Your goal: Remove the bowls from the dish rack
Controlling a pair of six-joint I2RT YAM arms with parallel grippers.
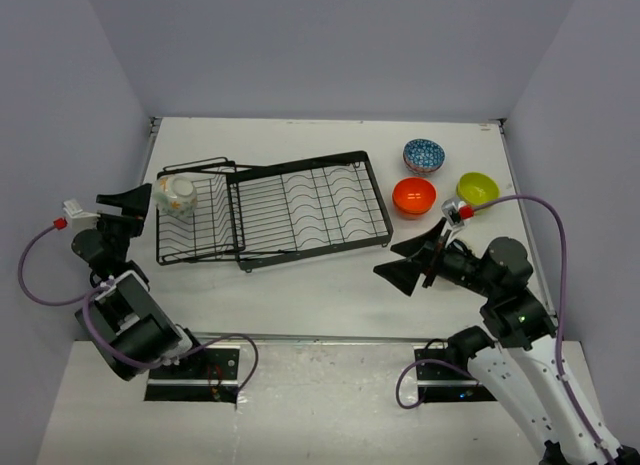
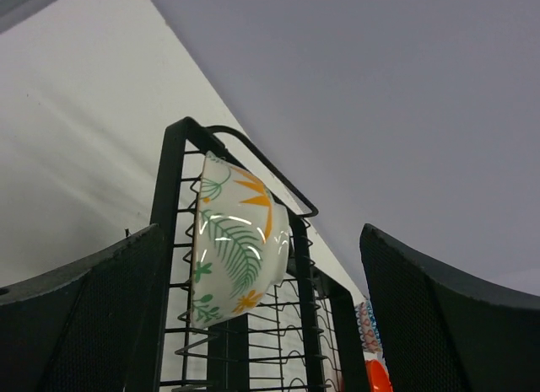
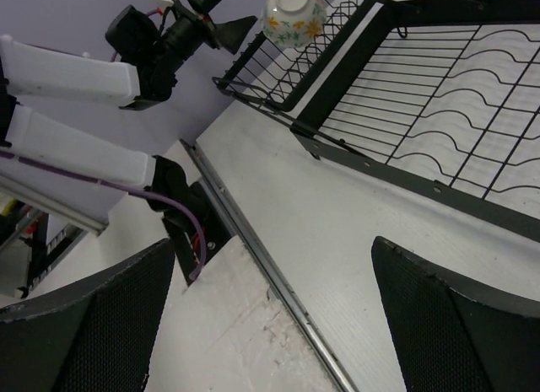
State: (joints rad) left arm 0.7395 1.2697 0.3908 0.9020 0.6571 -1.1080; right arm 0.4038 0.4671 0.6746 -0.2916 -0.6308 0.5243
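The left fingers (image 2: 84,316) are spread wide and empty, framing the cream floral bowl (image 2: 236,240), which sits on edge in the small basket end of the dish rack (image 1: 300,200), at the left of the frame. The right fingers (image 3: 84,324) are likewise released and hold nothing. At upper right the blue patterned bowl (image 1: 424,155), orange bowl (image 1: 414,196) and lime green bowl (image 1: 477,189) rest on the counter (image 1: 300,285). Only the floral bowl seems left to unload.

Bright, even, diffuse fr. above. Faint soft shadow under dish rack (image 1: 236,215). White glare streaks on floral bowl (image 2: 232,240). Wrist cams: left fingers (image 2: 76,324) dark, slightly soft. Top view sharp.
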